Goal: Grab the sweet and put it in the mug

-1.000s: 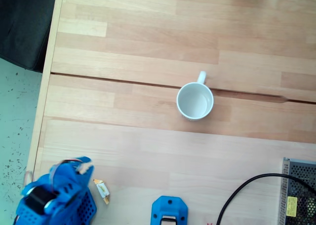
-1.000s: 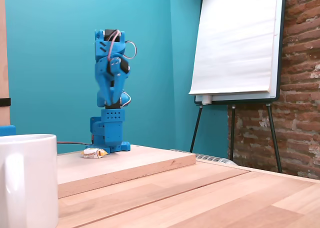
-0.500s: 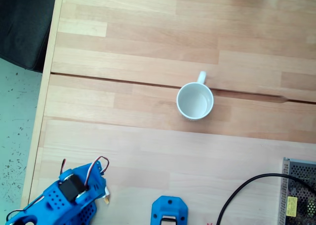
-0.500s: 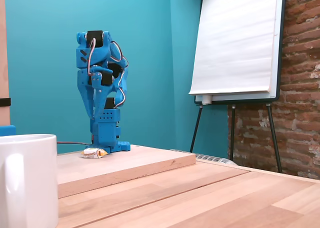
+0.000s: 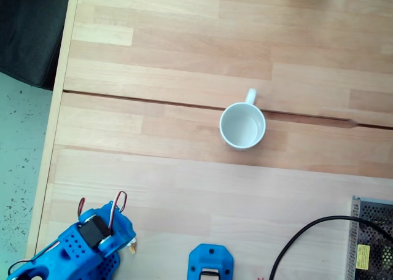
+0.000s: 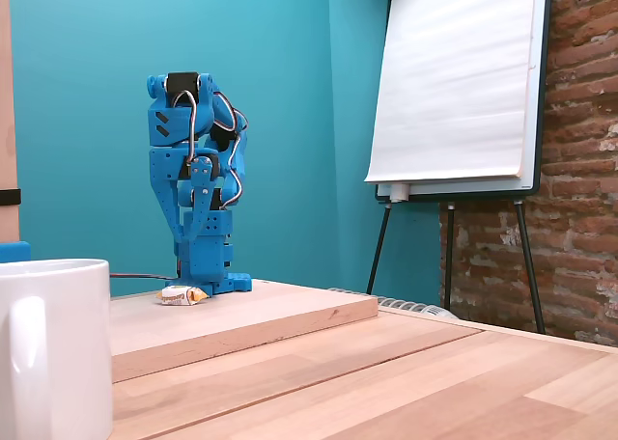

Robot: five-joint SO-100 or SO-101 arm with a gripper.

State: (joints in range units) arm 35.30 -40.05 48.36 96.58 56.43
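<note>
Tool [image 6: 189,252] hangs just above the sweet [image 6: 182,295] lying free on the counter [image 6: 290,363], finger spread not readable, nothing gripped; white mug [image 5: 242,126] sits empty well away from it, so grab and drop both remain.

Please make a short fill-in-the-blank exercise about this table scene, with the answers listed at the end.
1. The sweet lies on the wooden ____ beside the blue arm.
2. The mug stands upright and its inside is ____.
3. In the top-down fixed view, the mug's handle points toward the ____ edge of the picture.
4. The cable near the metal box is ____ in colour.

Answers: table; empty; top; black
</note>
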